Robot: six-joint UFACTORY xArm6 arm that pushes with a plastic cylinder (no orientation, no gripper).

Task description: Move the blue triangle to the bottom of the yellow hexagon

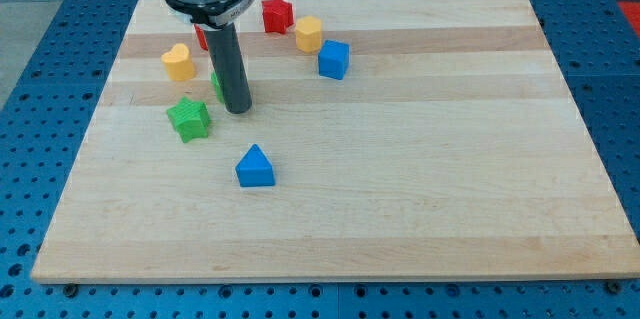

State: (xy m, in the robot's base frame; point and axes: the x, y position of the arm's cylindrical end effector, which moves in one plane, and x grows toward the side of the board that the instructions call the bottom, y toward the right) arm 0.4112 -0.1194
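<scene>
1. Camera view: the blue triangle (255,168) lies near-left on the bench (420,189), well apart from the far yellow hexagon (308,33).
2. My tip (238,110) stands just beyond it; no jaws exist.
3. Probably light, rigid, slippery; push its near-left face.

You are working under bright, even overhead light. The tabletop (400,159) is uniformly lit, with no glare or hot spots on the wood. Shadows are soft and short: a faint one sits under the blue triangle (255,168), another beside the green star (189,118). Focus is sharp across the frame. Straight edges show no visible bending near the borders.
</scene>
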